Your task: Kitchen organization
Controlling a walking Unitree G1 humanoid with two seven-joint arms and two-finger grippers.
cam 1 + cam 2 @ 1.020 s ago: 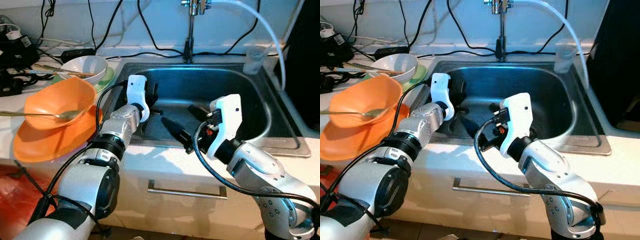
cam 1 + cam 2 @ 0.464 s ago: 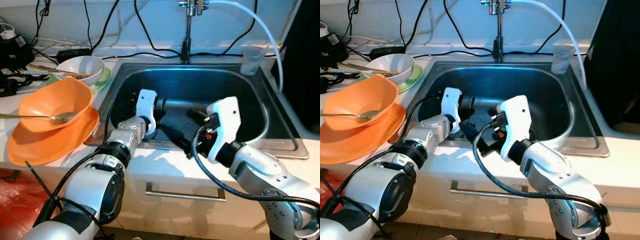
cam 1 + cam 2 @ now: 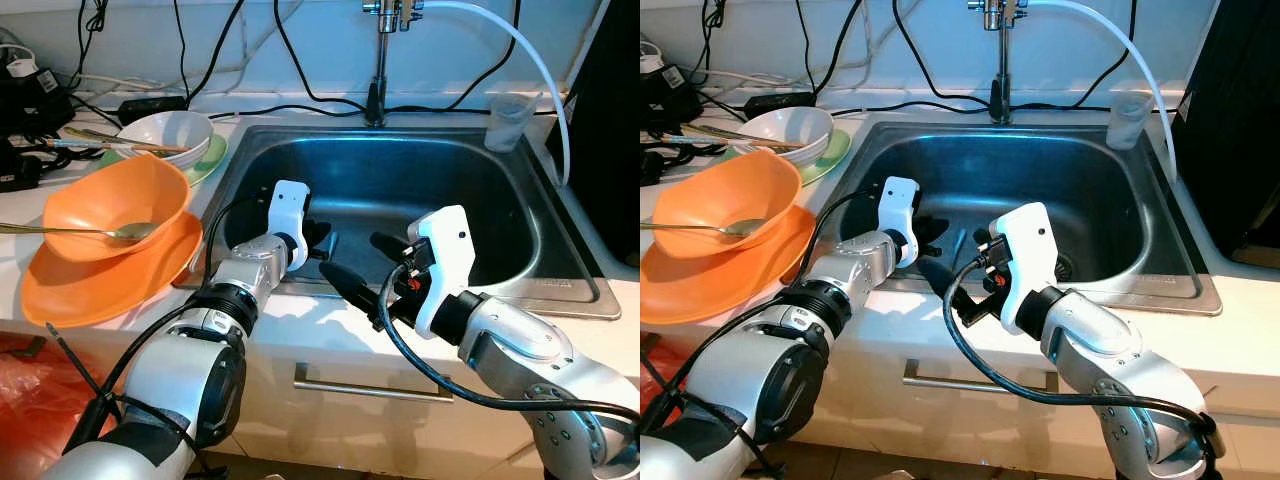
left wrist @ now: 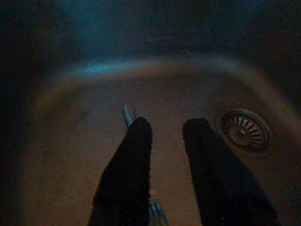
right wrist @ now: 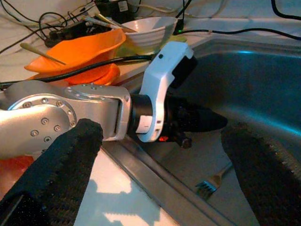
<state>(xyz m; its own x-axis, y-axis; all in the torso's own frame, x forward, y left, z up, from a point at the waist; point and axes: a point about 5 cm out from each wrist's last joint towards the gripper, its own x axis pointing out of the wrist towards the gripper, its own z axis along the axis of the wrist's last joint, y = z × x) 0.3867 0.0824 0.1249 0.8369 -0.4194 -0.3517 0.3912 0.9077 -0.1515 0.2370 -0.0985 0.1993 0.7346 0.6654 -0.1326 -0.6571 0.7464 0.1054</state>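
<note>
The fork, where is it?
The fork lies on the sink floor near its front wall, just under the left gripper, left of the drain.

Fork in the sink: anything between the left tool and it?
Nothing visible. The fork lies on the bare sink floor, and the left tool hangs open right above its handle, with one finger overlapping it in the left wrist view. The right tool hovers open alongside, off that path.
</note>
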